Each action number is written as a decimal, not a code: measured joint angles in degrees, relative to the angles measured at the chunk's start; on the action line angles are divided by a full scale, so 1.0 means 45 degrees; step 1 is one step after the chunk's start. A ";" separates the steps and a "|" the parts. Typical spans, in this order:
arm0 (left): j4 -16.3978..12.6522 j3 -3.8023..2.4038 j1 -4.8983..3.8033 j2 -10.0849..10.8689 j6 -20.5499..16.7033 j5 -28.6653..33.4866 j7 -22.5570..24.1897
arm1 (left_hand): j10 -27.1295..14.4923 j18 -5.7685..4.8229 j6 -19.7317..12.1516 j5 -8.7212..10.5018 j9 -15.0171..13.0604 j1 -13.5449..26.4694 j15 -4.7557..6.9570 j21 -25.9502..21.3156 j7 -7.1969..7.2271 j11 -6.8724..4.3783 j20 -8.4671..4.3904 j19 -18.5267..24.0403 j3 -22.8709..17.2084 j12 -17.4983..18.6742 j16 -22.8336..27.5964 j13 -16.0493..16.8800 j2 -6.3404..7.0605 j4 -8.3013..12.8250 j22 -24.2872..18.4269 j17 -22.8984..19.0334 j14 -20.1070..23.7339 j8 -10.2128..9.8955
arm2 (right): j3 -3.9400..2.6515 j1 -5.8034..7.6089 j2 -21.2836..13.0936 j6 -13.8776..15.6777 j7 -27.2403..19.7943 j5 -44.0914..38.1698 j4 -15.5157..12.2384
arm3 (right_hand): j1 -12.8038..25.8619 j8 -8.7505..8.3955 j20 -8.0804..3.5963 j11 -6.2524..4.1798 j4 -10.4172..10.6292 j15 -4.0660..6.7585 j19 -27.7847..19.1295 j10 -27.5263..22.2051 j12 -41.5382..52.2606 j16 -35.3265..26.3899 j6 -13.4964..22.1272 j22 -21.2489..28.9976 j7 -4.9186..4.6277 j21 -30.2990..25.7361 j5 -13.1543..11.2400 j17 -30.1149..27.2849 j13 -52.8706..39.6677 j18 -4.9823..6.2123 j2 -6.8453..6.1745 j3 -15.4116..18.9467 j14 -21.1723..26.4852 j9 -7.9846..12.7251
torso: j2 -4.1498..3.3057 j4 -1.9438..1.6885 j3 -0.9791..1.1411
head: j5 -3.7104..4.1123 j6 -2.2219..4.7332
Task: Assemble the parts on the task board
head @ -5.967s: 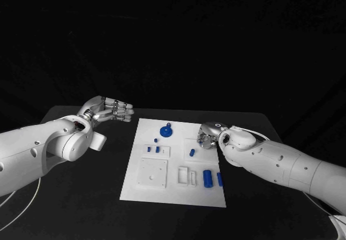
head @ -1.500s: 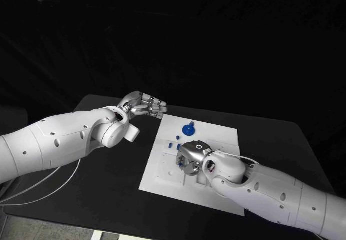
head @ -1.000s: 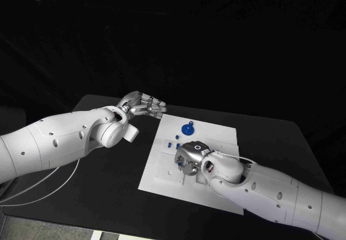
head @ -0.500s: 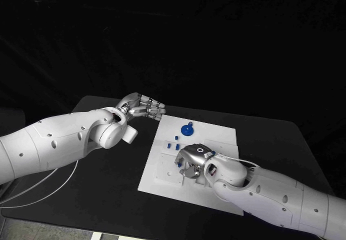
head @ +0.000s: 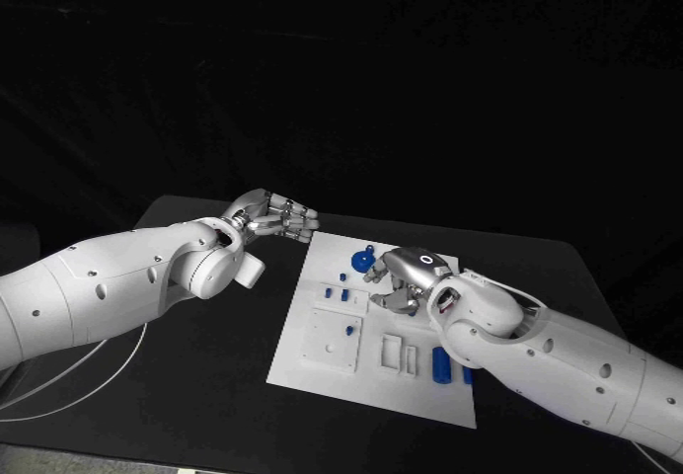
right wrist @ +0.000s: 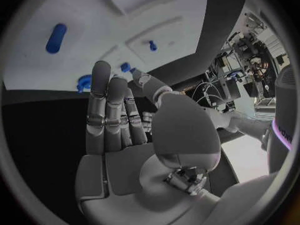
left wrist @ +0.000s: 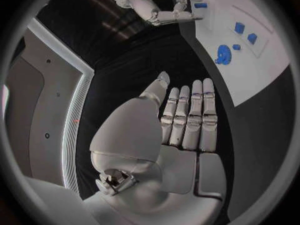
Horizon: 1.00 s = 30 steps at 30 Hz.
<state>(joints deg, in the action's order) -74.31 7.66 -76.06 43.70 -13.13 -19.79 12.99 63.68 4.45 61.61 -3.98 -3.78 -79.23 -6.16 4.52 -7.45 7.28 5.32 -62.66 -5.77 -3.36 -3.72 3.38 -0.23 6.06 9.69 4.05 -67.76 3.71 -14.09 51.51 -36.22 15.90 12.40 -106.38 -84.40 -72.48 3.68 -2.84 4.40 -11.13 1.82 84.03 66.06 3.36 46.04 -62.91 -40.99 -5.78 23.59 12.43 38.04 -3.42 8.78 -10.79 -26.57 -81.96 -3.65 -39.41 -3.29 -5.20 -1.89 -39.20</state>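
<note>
The right hand (head: 403, 281) has lifted from the board's middle; its fingers (right wrist: 106, 110) now lie bent and apparently empty. Left hand (head: 270, 215) hovers open beside the task board (head: 341, 370), where blue parts (head: 441, 366) remain loose, unassembled.

Surface (head: 213, 355): black, seen from the head view with its far corners in sight.
Task board (head: 341, 370): white plate, laid flat on the middle of the surface, turned slightly askew to its edges.
Cable (head: 86, 390): thin, pale, draped near the surface's left side.
</note>
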 measured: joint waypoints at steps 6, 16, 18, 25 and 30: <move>0.0110 -0.0001 0.0010 -0.0006 -0.0002 0.0000 0.0016 | 0.0000 0.0000 0.0000 0.0000 0.0000 0.0000 0.0000 0.0000 0.0000 0.0000 0.0000 0.0000 0.0000 0.0000 0.0000 0.0000 0.0000 0.0000 0.0001 0.0000 0.0000 0.0000 | -0.0961 -0.0072 -0.0811 0.0139 -0.0059 0.0660 -0.0509 | 0.0000 0.0000 0.0002 0.0000 0.0068 -0.0026 0.0002 0.0090 -0.0001 0.0086 -0.0028 -0.0054 -0.0027 0.0004 0.0150 0.0077 0.0000 -0.0007 0.0000 0.0252 -0.0041 -0.0001 | 0.0033 0.0057 0.0006 | 0.0083 0.0011; 0.0150 -0.0002 0.0015 -0.0055 -0.0002 0.0000 0.0024 | 0.0000 -0.0001 0.0000 0.0000 0.0000 0.0000 0.0000 0.0000 0.0000 0.0000 0.0000 0.0000 0.0000 0.0000 0.0000 0.0000 0.0000 0.0000 -0.0023 0.0000 0.0000 0.0000 | -0.1237 -0.0087 -0.1841 -0.0460 0.0060 0.1253 -0.0318 | -0.0002 -0.0001 0.0001 -0.0066 0.0845 -0.0027 0.0003 0.0155 -0.0002 0.0088 -0.0061 -0.0031 0.0033 -0.0054 -0.0768 0.0101 -0.0001 -0.0074 0.0070 0.2109 -0.0041 -0.0002 | 0.0056 0.0077 -0.0016 | 0.0227 0.0004; 0.0148 0.0000 0.0016 -0.0068 -0.0003 0.0000 0.0025 | 0.0000 0.0000 0.0000 0.0000 0.0000 0.0000 0.0000 0.0000 0.0000 0.0000 0.0000 0.0000 0.0033 0.0000 0.0000 0.0000 0.0000 -0.0032 -0.0026 0.0000 0.0000 0.0000 | -0.1216 -0.0093 -0.1844 -0.0665 0.0113 0.1297 -0.0182 | -0.0187 -0.0001 0.0001 -0.0069 0.1219 -0.0027 0.0002 0.0158 -0.0002 0.0088 0.0031 0.0036 0.0126 -0.0069 -0.1208 0.0111 -0.0001 -0.0077 0.0250 0.3031 -0.0041 -0.0001 | 0.0048 0.0078 -0.0009 | 0.0244 0.0039; 0.0147 0.0004 0.0028 -0.0101 -0.0003 0.0000 0.0031 | 0.0000 -0.0001 0.0000 0.0000 0.0000 0.0000 0.0000 0.0000 0.0000 0.0000 0.0000 0.0000 0.0033 0.0000 0.0000 0.0000 0.0000 -0.0033 -0.0026 0.0000 0.0000 0.0000 | -0.0691 -0.0130 -0.1672 -0.1193 0.0213 0.1340 0.0171 | -0.0608 -0.0004 0.0001 0.0024 0.1648 -0.0026 0.0002 -0.0031 -0.0003 0.0088 0.0121 0.0153 0.0216 -0.0087 -0.1282 0.0111 -0.0002 -0.0085 0.0299 0.3828 -0.0041 -0.0002 | 0.0043 0.0071 0.0009 | 0.0253 0.0048; 0.0134 0.0008 0.0048 -0.0101 -0.0003 0.0001 0.0037 | 0.0000 0.0000 0.0000 0.0000 0.0000 0.0000 0.0000 0.0000 0.0000 0.0000 0.0000 0.0000 0.0033 0.0000 0.0000 0.0000 0.0000 -0.0033 -0.0049 0.0000 0.0000 0.0000 | -0.0405 -0.0165 -0.1556 -0.1494 0.0253 0.1330 0.0372 | -0.0655 -0.0004 0.0001 0.0070 0.1648 -0.0025 0.0002 -0.0077 -0.0003 0.0088 0.0130 0.0183 0.0206 -0.0087 -0.1283 0.0111 -0.0003 -0.0088 0.0253 0.3828 -0.0041 -0.0002 | 0.0040 0.0056 -0.0005 | 0.0259 0.0005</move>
<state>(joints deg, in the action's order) -73.71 7.69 -75.84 43.25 -13.14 -19.79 13.16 63.68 4.45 61.61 -3.98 -3.78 -79.23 -6.16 4.52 -7.45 7.28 5.32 -62.66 -5.62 -3.36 -3.72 3.38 -0.23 5.91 9.47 4.05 -67.76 3.71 -15.91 50.77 -43.22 9.18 13.54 -100.39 -82.72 -75.43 3.66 -2.84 4.71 -3.72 1.71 84.05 65.71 3.35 46.44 -62.33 -40.16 -4.85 23.21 6.66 38.54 -3.43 8.38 -9.66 -9.34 -82.15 -3.66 -39.23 -3.04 -5.22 -0.73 -39.18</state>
